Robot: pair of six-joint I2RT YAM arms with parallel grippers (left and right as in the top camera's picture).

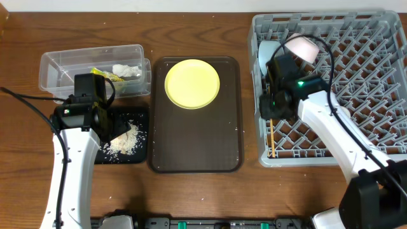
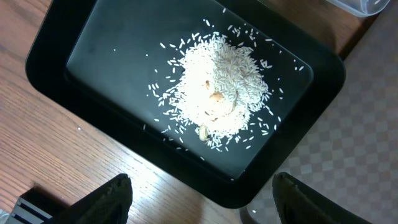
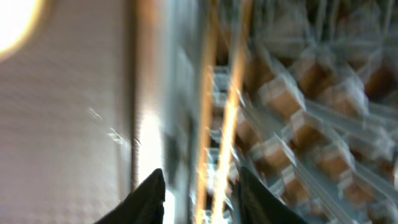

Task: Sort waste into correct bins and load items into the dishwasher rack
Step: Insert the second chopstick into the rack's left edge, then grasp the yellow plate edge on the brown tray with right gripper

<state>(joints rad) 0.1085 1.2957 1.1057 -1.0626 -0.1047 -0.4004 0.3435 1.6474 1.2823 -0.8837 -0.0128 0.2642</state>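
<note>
My left gripper (image 1: pixel 111 127) (image 2: pixel 202 182) hangs open above the near corner of the shallow black tray (image 1: pixel 141 114) (image 2: pixel 74 74), nothing between its fingers. A heap of white rice (image 1: pixel 124 141) (image 2: pixel 221 84) lies in that tray. The clear tub (image 1: pixel 57 63) holds the snack wrapper (image 1: pixel 105 74) and the tissue (image 1: pixel 127 69). The yellow plate (image 1: pixel 192 84) lies on the brown serving tray. My right gripper (image 1: pixel 270 113) (image 3: pixel 202 186) is over the left edge of the grey rack (image 1: pixel 356 83), jaws parted around two blurred chopsticks (image 1: pixel 271 137) (image 3: pixel 230 112) lying there.
The brown serving tray (image 1: pixel 194 140) (image 2: pixel 354 137) sits between the black tray and the rack. A light blue bowl (image 1: pixel 266 51) and a pale cup (image 1: pixel 304 46) rest in the rack's far left corner. The right wrist view is motion-blurred.
</note>
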